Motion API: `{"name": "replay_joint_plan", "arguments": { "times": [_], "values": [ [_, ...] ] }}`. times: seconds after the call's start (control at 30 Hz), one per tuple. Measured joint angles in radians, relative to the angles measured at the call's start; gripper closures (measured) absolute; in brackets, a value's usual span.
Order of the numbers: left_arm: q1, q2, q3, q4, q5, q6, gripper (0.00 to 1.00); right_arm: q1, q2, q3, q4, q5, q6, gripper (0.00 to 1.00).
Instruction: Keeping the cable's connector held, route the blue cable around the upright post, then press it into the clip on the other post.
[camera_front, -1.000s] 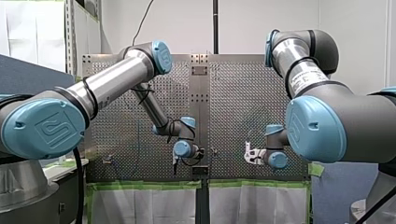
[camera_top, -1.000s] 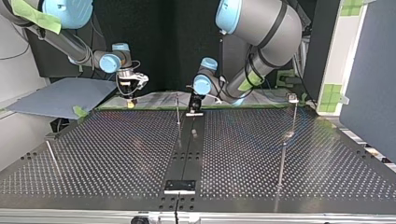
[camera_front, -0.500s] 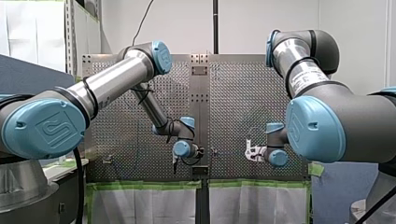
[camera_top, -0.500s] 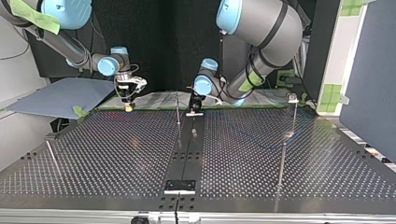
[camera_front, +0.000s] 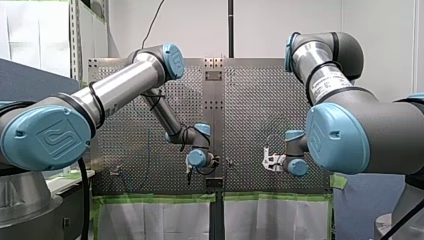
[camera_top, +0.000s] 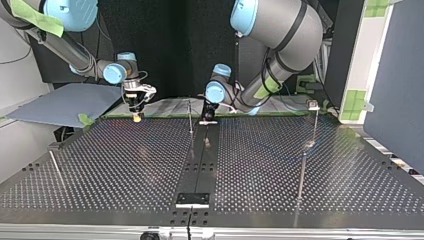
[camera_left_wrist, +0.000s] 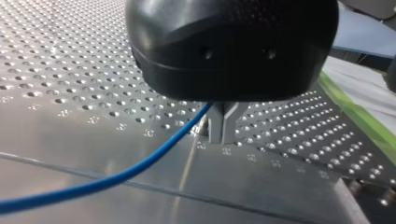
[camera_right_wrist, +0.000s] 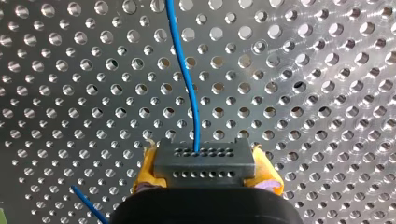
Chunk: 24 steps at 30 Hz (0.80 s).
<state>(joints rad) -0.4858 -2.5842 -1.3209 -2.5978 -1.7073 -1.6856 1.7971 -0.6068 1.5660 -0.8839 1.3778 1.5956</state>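
Right wrist view: the right gripper (camera_right_wrist: 205, 170) clamps the connector (camera_right_wrist: 204, 160), the cable (camera_right_wrist: 187, 79) running ahead over the table (camera_right_wrist: 303, 93). The left gripper (camera_left_wrist: 223, 127) seems pinched on the cable near the post (camera_top: 190, 116). Routing looks barely begun; next, the cable must wrap the post, then reach the clip (camera_top: 313, 105).

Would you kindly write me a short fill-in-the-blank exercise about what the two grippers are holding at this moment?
1. In the right wrist view, my right gripper holds the dark connector between pads coloured ____.
2. The cable leaving the connector is ____ in colour.
3. In the left wrist view, my left gripper has its jaws ____ on the cable.
Missing words: yellow; blue; shut.
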Motion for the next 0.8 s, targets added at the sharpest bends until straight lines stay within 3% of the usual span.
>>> {"name": "replay_joint_plan", "arguments": {
  "times": [0.03, 0.1, 0.13, 0.17, 0.2, 0.23, 0.3, 0.63, 0.8],
  "values": [
    [0.0, 0.0, 0.0, -0.007, 0.0, 0.002, 0.8, 0.0, 0.0, 0.0, 0.001, 0.0, 0.0, 1.0],
    [0.0, 0.001, 0.0, -0.018, 0.0, 0.009, 0.64, 0.0, 0.0, 0.0, 0.004, 0.0, -0.001, 1.0],
    [0.0, 0.002, 0.0, -0.026, 0.0, 0.017, 0.64, 0.0, 0.0, 0.0, 0.005, 0.0, -0.001, 1.0],
    [-0.001, 0.002, 0.0, -0.033, 0.0, 0.024, 0.56, 0.0, 0.0, 0.0, 0.006, 0.0, -0.001, 1.0],
    [-0.001, 0.003, 0.0, -0.04, -0.001, 0.031, 0.27, 0.0, 0.0, 0.0, 0.007, 0.0, -0.001, 1.0],
    [-0.001, 0.003, 0.0, -0.048, -0.002, 0.04, 0.27, 0.0, 0.0, 0.0, 0.008, 0.0, -0.001, 1.0],
    [-0.002, 0.003, 0.001, -0.061, -0.01, 0.054, 0.0, 0.0, 0.001, 0.0, 0.009, 0.0, -0.002, 1.0],
    [-0.018, 0.035, 0.001, -0.107, -0.095, 0.15, 0.0, 0.0, 0.001, 0.0, 0.011, 0.0, -0.005, 1.0],
    [-0.033, 0.069, 0.001, -0.124, -0.089, 0.171, 0.0, 0.0, 0.001, 0.0, 0.011, 0.0, -0.006, 1.0]
  ]
}}
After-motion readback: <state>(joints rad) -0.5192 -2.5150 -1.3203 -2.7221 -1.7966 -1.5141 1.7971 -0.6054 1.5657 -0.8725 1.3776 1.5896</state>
